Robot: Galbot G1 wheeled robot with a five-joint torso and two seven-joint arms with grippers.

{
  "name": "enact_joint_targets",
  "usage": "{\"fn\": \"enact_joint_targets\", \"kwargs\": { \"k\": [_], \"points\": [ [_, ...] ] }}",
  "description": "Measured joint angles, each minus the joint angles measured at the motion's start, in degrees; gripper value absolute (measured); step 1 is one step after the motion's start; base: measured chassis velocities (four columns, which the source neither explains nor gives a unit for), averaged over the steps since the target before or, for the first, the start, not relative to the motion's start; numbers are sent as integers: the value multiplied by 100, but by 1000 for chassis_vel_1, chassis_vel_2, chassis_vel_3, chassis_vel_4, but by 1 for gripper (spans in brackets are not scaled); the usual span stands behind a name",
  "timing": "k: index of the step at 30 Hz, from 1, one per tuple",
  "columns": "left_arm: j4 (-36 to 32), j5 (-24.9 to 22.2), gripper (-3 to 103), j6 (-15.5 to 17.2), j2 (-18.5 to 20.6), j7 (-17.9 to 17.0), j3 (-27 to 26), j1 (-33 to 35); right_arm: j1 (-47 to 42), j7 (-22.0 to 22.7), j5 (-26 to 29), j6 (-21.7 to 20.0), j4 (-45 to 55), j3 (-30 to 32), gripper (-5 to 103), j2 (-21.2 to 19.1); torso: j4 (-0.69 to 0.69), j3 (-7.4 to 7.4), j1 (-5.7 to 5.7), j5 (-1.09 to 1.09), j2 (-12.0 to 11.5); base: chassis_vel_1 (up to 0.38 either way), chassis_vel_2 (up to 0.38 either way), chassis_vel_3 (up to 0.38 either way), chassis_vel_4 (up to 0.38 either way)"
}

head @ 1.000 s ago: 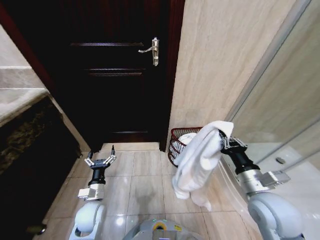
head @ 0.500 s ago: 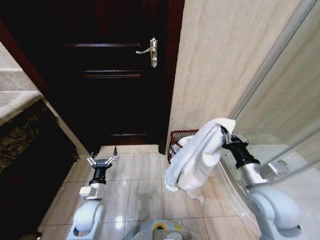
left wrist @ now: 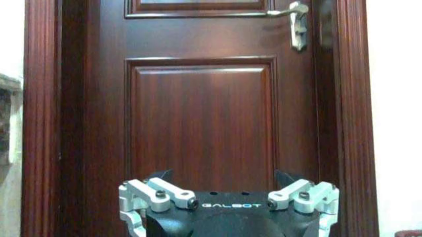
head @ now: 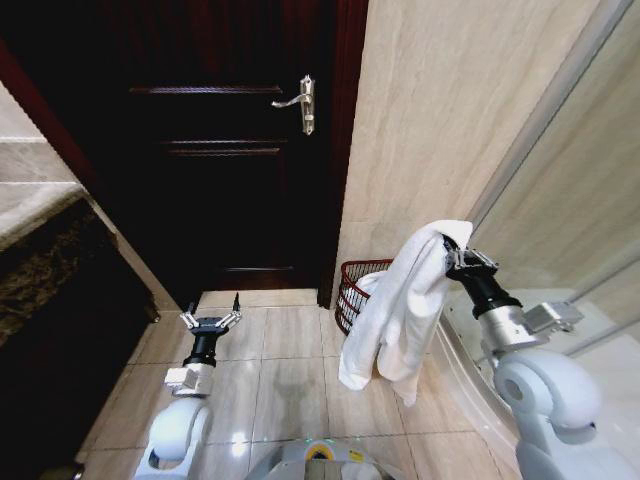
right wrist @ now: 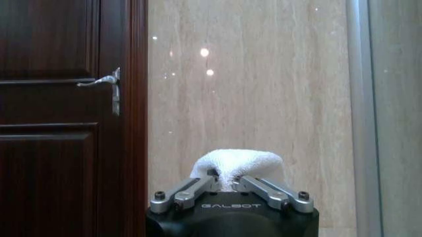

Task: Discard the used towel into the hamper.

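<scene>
Carrying the towel (head: 400, 305) was the step in hand: the right pincer (head: 452, 256) pinched its top fold, held high just beside the hamper (head: 352, 290) on the floor. Next, it needed centring over the rim. The left pincer (head: 211, 321) hung spread, low before the door (head: 230, 150).

A: Where's the towel (head: 400, 310)?
B: White, bunched at its top in the right hand (head: 452, 256), pinched tight; the rest hangs in long folds above the floor.
A: And the hamper (head: 352, 290)?
B: Dark reddish-brown wire, upright on the floor by the wall, partly hidden behind the towel, something white inside.
</scene>
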Motion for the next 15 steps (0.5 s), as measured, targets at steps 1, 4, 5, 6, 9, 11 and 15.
{"fn": "enact_joint_targets", "kwargs": {
  "k": [1,4,5,6,9,11,15],
  "points": [
    [-13,-20,100,-2,-10,10,1,-5,12,6,2,1,-1,7,4,-20,0,18,12,-1,28,0,0,0,0],
    [-33,-38,100,-11,-24,24,-3,2,46,21,0,1,-9,4,4,-54,1,61,39,-1,100,0,0,0,0],
    [-41,-43,100,-12,-24,25,-8,12,52,25,-2,1,-12,-1,4,-61,1,74,52,-1,126,0,0,0,0],
    [-45,-44,100,-12,-22,26,-16,24,63,33,-5,1,-19,-6,4,-71,1,95,69,-1,163,0,0,0,0],
    [-48,-44,100,-12,-6,23,-26,32,93,49,-4,1,-26,-8,4,-96,1,137,94,-1,230,0,0,0,0],
    [-55,-39,100,-9,10,21,-39,34,139,59,9,-1,-34,-4,4,-123,1,177,122,-1,298,0,0,0,0],
    [-74,-33,100,2,12,21,-45,34,178,62,26,-1,-57,7,4,-134,1,233,160,-1,392,0,0,0,0]
  ]
}}
